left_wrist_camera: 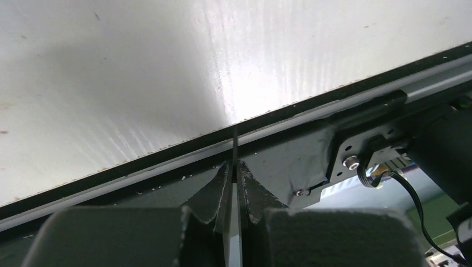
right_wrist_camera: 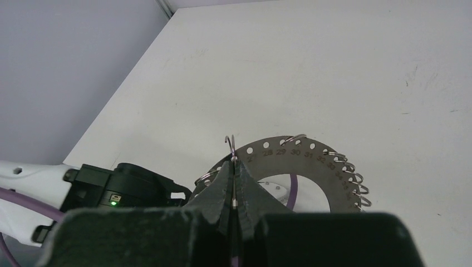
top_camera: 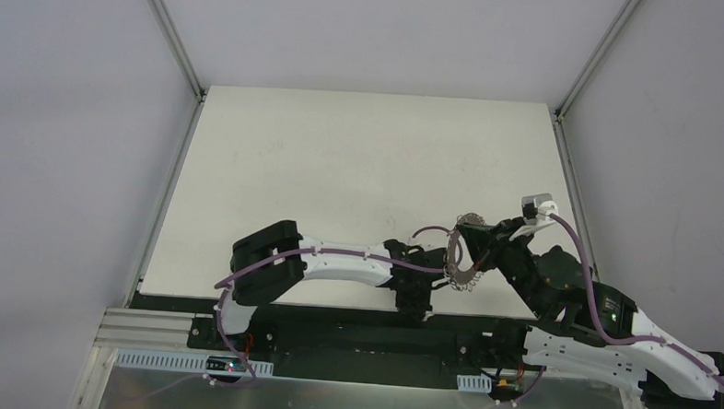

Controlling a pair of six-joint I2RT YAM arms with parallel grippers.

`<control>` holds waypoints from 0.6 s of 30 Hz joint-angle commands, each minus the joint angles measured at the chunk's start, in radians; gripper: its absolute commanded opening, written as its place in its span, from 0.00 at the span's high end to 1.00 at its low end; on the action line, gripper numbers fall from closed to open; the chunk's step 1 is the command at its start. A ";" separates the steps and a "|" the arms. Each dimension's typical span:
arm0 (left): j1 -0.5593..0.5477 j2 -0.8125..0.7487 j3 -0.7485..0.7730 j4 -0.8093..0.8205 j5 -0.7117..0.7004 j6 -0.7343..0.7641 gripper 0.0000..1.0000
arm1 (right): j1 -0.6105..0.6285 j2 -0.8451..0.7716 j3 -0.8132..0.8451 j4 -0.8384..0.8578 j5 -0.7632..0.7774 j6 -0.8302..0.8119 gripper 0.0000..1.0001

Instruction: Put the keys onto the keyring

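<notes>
Ok, keyring (right_wrist_camera: 317, 167) is upright above table (top_camera: 341, 167), btw both arms. Right gripper (right_wrist_camera: 235, 172) fingers pinch its rim; left gripper (left_wrist_camera: 236, 169) fingers are shut low at the table's front edge. Risk: pull/twist makes the ring slip or bend. Keys not visible.

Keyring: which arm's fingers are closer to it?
The right arm's; only it holds the keyring. The left fingers are well away from its plate; the right fingers pinch a wire loop at its rim.
</notes>
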 commanded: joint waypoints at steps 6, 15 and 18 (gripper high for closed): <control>0.005 -0.187 -0.092 -0.008 -0.128 0.122 1.00 | 0.001 0.005 0.043 0.032 -0.017 0.001 1.00; 0.004 -0.379 -0.232 -0.011 -0.187 0.126 1.00 | 0.002 0.035 0.054 0.051 -0.022 0.000 1.00; 0.001 -0.448 -0.275 -0.014 -0.207 0.128 1.00 | 0.002 0.042 0.058 0.054 -0.021 0.000 1.00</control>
